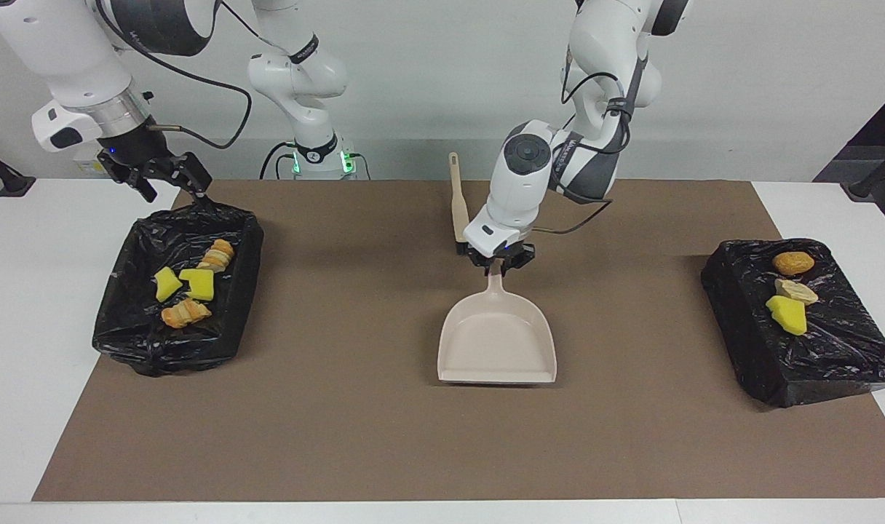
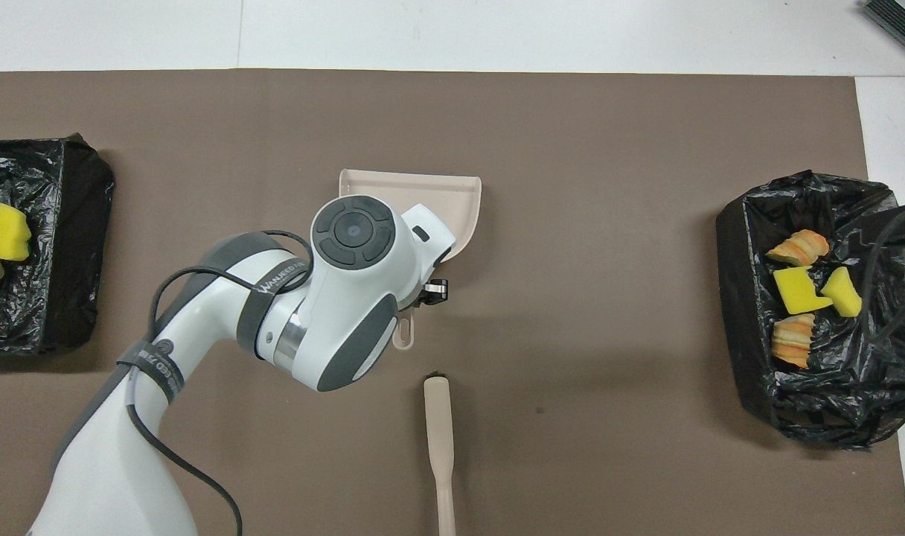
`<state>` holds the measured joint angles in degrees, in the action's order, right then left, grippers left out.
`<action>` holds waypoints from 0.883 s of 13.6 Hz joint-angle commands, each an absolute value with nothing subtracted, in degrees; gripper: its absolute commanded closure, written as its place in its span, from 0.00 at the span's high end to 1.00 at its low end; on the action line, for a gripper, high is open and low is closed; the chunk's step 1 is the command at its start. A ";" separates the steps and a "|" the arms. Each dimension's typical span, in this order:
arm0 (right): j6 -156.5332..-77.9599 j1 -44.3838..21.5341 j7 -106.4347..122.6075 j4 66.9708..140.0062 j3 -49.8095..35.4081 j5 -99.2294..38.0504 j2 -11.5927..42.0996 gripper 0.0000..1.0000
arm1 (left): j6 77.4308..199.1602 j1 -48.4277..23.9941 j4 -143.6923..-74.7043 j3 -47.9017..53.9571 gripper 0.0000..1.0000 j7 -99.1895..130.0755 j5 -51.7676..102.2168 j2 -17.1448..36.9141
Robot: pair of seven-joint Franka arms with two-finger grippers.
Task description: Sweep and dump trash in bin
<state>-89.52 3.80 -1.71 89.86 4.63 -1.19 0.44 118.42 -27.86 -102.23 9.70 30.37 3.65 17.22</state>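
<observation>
The trash lies in two black-lined bins at the ends of the tabletop (image 1: 20,327). Four scraps (image 1: 188,284) sit in the bin (image 1: 144,342) at the right arm's end, in a loose row running nearer-to-farther from the robots. Three scraps (image 1: 790,295) lie on the bin (image 1: 814,364) at the left arm's end, in a similar row.

The left end effector (image 1: 498,268) is clamped on the handle of the beige dustpan (image 1: 498,342) at mid-mat, well apart from both piles. The pan's long axis runs away from the robots, mouth pointing away. The beige hand brush (image 1: 458,200) lies just nearer the robots, handle toward them.

The right end effector (image 1: 172,177), fingers spread and holding nothing, hangs high over its bin.

Bare brown mat (image 1: 340,437) lies open between the pan and each bin.
</observation>
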 commanded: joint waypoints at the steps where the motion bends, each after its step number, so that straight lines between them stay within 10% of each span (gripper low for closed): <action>1: -88.68 3.16 -1.23 90.53 5.19 -2.29 -0.44 1.00 | 121.45 -30.93 -101.52 8.44 0.00 33.99 7.29 19.23; 4: -87.71 2.73 -2.28 92.98 4.57 -1.59 -2.10 1.00 | 120.86 -31.82 -100.64 8.35 0.04 34.63 6.95 20.13; 7: -89.91 2.12 -2.29 94.66 4.39 -1.14 -3.08 1.00 | 120.59 -30.85 -100.46 8.17 0.95 33.67 6.42 19.69; 12: -90.00 -0.96 -1.49 93.87 4.13 1.32 -2.90 1.00 | 112.97 -23.58 -102.21 7.65 1.00 20.67 5.54 13.55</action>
<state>-88.87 -0.43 -1.75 92.17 4.35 0.39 -1.44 117.41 -27.10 -100.46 7.52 24.78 6.11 17.55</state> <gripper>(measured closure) 0.000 0.044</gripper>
